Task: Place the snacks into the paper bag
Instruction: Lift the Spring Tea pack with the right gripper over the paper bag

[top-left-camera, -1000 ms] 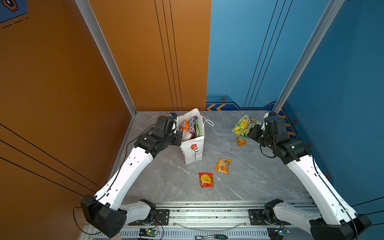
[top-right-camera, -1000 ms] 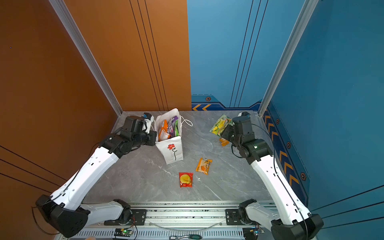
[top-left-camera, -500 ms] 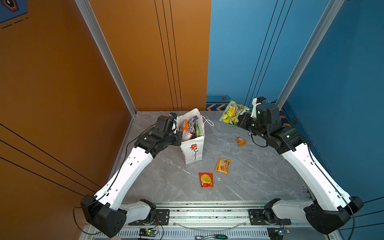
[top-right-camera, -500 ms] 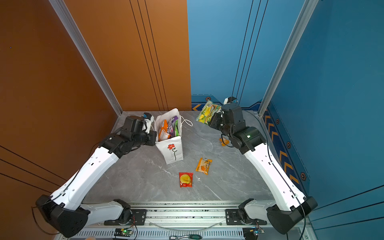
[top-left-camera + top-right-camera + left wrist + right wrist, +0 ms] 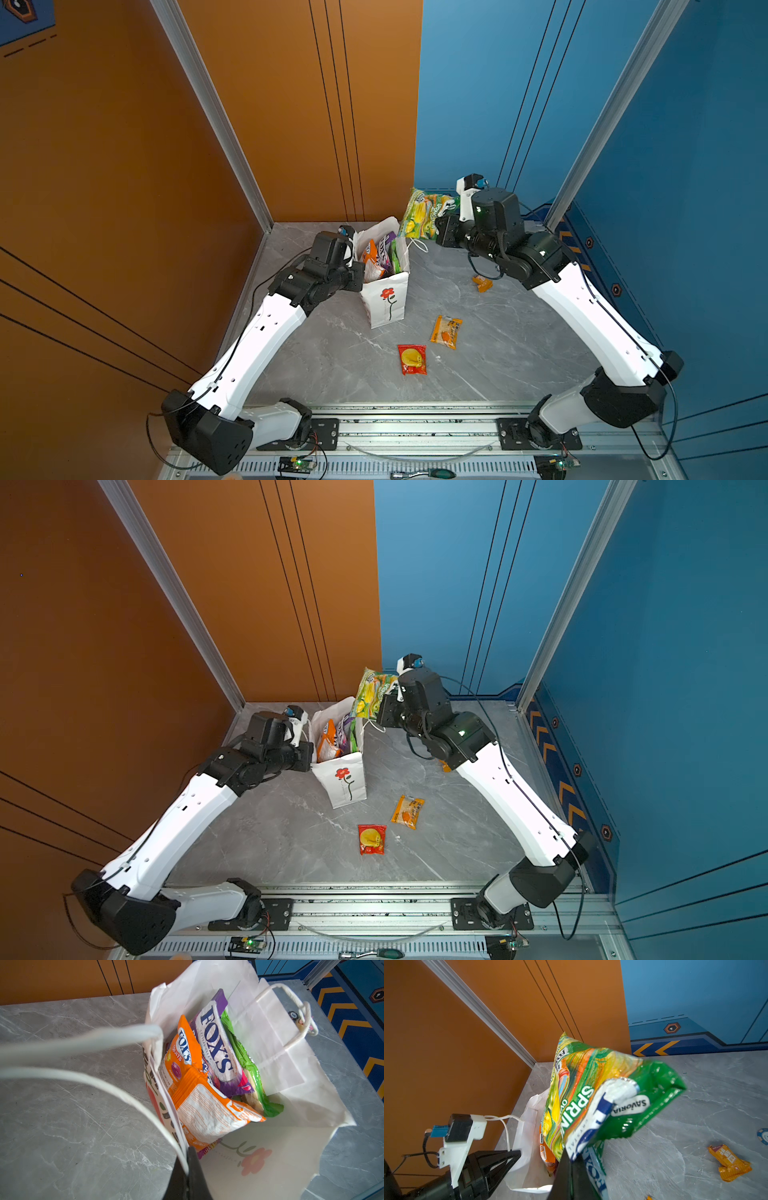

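Observation:
The white paper bag [image 5: 386, 303] [image 5: 347, 785] stands upright at the back middle, red flower on its side. My left gripper [image 5: 357, 275] [image 5: 309, 756] [image 5: 188, 1167] is shut on its rim beside a cord handle. Inside the bag [image 5: 280, 1059] stand an orange Fox's packet [image 5: 185, 1051], a purple Fox's packet [image 5: 218, 1043], a green packet [image 5: 249, 1068] and another orange one [image 5: 207, 1113]. My right gripper [image 5: 440, 230] [image 5: 384, 712] [image 5: 571, 1159] is shut on a green-yellow packet [image 5: 424, 214] [image 5: 370, 692] [image 5: 591, 1095], held in the air just beyond the bag's mouth [image 5: 529, 1126].
On the grey table lie a red packet [image 5: 412, 359] [image 5: 371, 839], an orange packet [image 5: 446, 331] [image 5: 408, 811] and a small orange packet [image 5: 482, 283] [image 5: 729, 1165]. A blue poker chip [image 5: 293, 1015] lies to the right of the bag. Orange and blue walls close the back and sides.
My right arm has lifted the green-yellow packet off the table at the back right and carried it left, up to the bag's mouth. The left arm and bag have not moved.

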You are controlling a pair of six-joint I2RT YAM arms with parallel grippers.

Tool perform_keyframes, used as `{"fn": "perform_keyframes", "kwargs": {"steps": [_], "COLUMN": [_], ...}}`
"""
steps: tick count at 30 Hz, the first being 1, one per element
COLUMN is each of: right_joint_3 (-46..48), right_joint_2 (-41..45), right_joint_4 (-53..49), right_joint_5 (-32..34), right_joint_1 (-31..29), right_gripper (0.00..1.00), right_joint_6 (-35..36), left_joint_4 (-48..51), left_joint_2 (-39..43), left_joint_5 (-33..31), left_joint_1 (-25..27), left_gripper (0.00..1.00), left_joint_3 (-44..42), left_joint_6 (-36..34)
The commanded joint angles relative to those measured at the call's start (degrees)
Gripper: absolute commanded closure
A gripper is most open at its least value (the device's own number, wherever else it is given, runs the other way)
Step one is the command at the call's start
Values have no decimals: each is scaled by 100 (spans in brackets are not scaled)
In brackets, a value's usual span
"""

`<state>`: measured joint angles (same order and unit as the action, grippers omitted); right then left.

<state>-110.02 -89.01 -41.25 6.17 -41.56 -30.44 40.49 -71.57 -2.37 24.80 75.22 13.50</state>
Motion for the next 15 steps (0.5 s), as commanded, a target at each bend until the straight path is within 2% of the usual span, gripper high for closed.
{"fn": "perform_keyframes", "kwargs": {"steps": [1, 15], "right_joint_3": [-448, -1809], "right_joint_2": [-285, -1538], "right_joint_4": [-195, -1144], "right_joint_5": [67, 309], "right_joint_1": [-294, -900], "right_gripper": [100, 100], "right_joint_6": [333, 773], "left_joint_4": [-375, -415], "left_joint_2": [161, 188], "left_joint_5": [-1, 102], "left_joint_1": [10, 24], "left_gripper": [100, 100], "left_joint_3": [43, 19], "left_joint_6": [-31, -31]}}
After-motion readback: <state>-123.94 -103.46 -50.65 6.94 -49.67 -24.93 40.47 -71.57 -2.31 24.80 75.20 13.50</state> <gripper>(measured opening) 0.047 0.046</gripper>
